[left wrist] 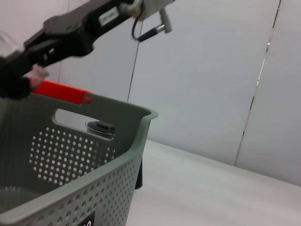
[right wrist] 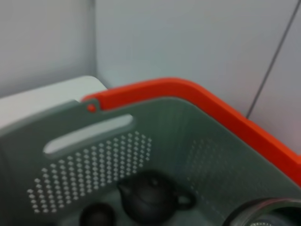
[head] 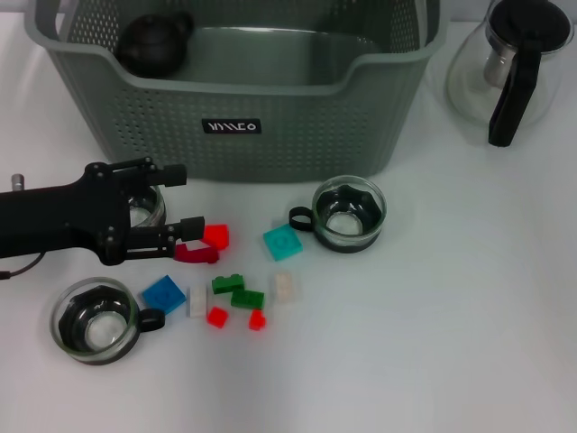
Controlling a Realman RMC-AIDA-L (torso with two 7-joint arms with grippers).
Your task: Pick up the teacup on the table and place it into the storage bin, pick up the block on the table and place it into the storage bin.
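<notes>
1. The table [head: 469,343] is white and carries everything here.
2. The bin [head: 270,135], grey-green with perforated walls and a black label, stands at the far side of the table. A dark teapot [head: 153,41] sits inside at its left end; the right wrist view shows the same teapot [right wrist: 150,197] and an orange handle [right wrist: 225,113] along the bin's rim.
3. A glass carafe [head: 514,63] with a black handle stands to the right of the bin, apart from it.
4. The left arm [head: 54,216] reaches in low from the left edge. The left gripper [head: 185,200] is spread open and grasps nothing. Its tips lie just in front of the bin and beside a red block [head: 215,236]. A glass teacup [head: 144,207] shows partly beneath the fingers.
5. The right gripper is not in the head view, but it is nearly closed, most likely holding something.
6. A second teacup [head: 349,214] stands right of centre on the table, and a third [head: 95,320] at the near left.
7. Small blocks lie scattered between the cups: teal [head: 283,242], blue [head: 164,294], green [head: 238,290], white [head: 285,287], and a dark red piece [head: 196,254] just under the gripper's lower finger.
</notes>
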